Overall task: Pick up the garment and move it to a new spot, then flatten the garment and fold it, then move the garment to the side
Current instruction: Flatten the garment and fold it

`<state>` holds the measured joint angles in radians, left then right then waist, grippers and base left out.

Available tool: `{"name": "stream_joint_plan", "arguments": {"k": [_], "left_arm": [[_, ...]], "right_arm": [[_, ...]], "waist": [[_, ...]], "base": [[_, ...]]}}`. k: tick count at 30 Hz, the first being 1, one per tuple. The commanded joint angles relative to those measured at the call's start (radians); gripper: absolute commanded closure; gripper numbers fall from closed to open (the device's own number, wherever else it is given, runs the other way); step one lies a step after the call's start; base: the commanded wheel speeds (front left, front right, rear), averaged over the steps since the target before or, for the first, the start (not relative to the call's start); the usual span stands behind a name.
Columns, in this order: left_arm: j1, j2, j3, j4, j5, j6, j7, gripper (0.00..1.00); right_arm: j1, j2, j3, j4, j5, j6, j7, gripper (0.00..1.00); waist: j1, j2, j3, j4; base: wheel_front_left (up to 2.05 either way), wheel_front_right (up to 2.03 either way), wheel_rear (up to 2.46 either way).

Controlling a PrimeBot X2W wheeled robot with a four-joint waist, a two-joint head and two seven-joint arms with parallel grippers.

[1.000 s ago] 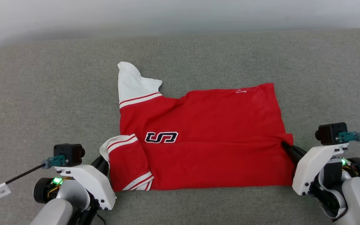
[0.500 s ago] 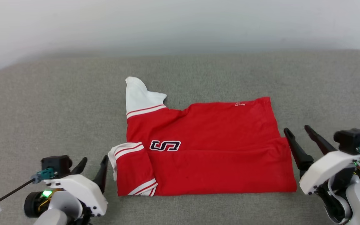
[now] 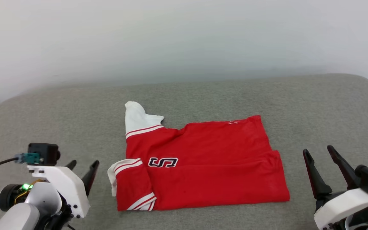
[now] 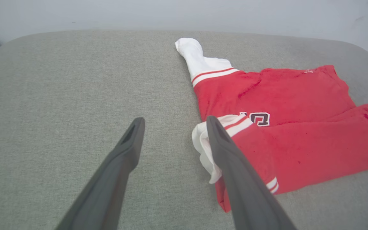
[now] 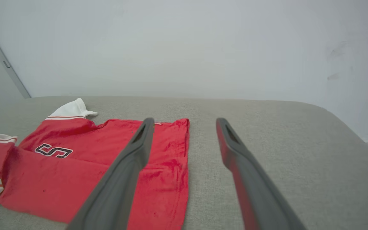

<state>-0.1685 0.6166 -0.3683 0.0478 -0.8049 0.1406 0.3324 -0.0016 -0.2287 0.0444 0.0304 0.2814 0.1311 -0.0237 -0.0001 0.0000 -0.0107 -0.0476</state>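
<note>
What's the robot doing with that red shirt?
It is folding it. The red shirt lies partly folded on a grey cushion. The near sleeve is turned in over the front, and the far white sleeve sticks out past the fold. The left claw and the right claw are both open and hold nothing, one off each side of the shirt. More folding and the move to the side are not yet done.

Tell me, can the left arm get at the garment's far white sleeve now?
Probably yes: the left tool stands open beside the garment, and bare grey cushion lies between it and that sleeve.
</note>
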Motion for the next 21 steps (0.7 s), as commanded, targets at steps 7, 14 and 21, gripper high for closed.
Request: {"name": "stream_joint_plan", "arguments": {"k": [7,14,21], "left_arm": [[-0.015,0.041,-0.093,-0.040,-0.026,-0.018,0.221,0.00],[-0.020,0.015,-0.145,0.013,-0.047,-0.027,0.298,0.00],[-0.073,-0.035,-0.182,0.099,-0.060,-0.070,0.322,0.00]], "right_arm": [[0.091,0.043,-0.042,-0.136,-0.040,-0.001,0.061,0.00],[0.098,0.072,-0.038,-0.180,-0.026,-0.001,0.086,0.00],[0.055,0.062,-0.034,-0.186,0.002,-0.001,0.102,0.00]], "waist": [[0.0001,0.0000,0.028,-0.053],[0.0001,0.0000,0.084,-0.084],[0.0001,0.0000,0.149,-0.087]], "base": [[0.00,0.00,0.00],[0.00,0.00,0.00],[0.00,0.00,0.00]]}}
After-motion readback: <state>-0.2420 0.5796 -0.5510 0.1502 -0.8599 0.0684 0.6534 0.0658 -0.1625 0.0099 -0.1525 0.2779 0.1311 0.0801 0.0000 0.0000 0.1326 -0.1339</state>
